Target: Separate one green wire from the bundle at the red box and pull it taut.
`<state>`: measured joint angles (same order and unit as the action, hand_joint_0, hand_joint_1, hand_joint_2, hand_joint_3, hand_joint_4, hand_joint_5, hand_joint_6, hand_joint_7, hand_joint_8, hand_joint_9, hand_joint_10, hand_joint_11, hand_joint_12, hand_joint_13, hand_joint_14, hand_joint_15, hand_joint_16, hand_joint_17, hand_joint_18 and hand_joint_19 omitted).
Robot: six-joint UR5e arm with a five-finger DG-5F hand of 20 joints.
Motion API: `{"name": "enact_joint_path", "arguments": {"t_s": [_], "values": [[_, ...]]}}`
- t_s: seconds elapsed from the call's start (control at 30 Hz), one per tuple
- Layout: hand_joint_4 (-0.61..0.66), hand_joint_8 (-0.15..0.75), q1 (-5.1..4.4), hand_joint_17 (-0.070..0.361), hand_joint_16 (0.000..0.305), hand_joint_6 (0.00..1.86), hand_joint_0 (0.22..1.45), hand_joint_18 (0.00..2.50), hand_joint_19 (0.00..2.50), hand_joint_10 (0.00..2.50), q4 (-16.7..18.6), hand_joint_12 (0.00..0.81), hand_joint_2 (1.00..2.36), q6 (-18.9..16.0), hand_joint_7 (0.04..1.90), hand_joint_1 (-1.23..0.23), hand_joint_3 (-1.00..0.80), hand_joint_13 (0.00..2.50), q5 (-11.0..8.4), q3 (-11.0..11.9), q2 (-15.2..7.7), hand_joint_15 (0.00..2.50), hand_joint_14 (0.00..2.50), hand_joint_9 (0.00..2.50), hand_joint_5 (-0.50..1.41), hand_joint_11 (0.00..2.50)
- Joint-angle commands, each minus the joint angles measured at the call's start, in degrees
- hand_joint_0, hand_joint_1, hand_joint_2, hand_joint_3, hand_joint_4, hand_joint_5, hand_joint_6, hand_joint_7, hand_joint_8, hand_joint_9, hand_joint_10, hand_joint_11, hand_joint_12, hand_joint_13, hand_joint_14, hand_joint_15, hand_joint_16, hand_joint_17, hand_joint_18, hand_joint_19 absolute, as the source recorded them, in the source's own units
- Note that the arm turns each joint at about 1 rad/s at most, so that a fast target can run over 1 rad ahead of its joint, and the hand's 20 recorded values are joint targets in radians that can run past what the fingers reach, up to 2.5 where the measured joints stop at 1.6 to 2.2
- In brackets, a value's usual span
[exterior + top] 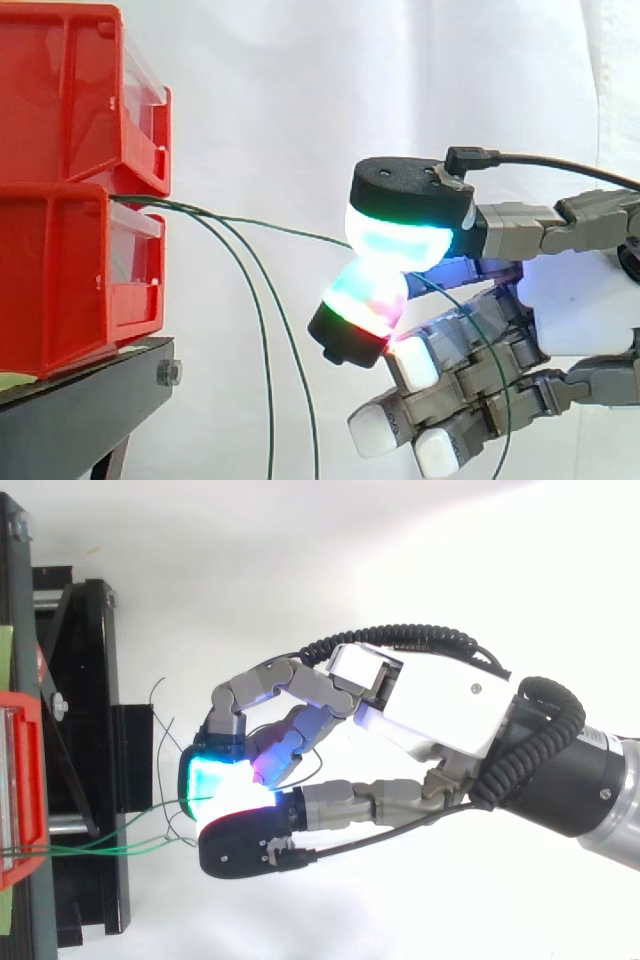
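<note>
Green thin wire runs from stacked red plastic box to my hand, pinched between two glowing pads. Other loose green strands droop clear. My plan: firm pinch, slow straight draw away from box until slack goes.

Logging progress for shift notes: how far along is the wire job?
Done: one green wire is apart from the two hanging wires. In hand: the hand pinches it between glowing pads. Left: it bows slightly from the red box, so pulling it taut remains.
</note>
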<state>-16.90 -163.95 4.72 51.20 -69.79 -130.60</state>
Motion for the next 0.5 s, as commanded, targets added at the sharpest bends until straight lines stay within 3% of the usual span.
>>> {"name": "enact_joint_path", "arguments": {"t_s": [0.0, 0.47], "values": [[-0.12, 0.244, -0.06, 0.110, 0.049, 0.92, 0.65, 0.72, 0.58, 0.01, -0.05, 0.308, 1.01, 0.03, 1.14, -0.83, -0.15, 0.83, 0.04, 0.00, -0.01, 0.37, 0.01, 1.14, -0.12, 0.52], [-0.12, 0.245, -0.06, 0.109, 0.049, 0.92, 0.65, 0.72, 0.59, 0.01, -0.05, 0.309, 1.01, 0.03, 1.14, -0.82, -0.15, 0.83, 0.04, 0.00, -0.01, 0.37, 0.01, 1.14, -0.12, 0.52]]}}
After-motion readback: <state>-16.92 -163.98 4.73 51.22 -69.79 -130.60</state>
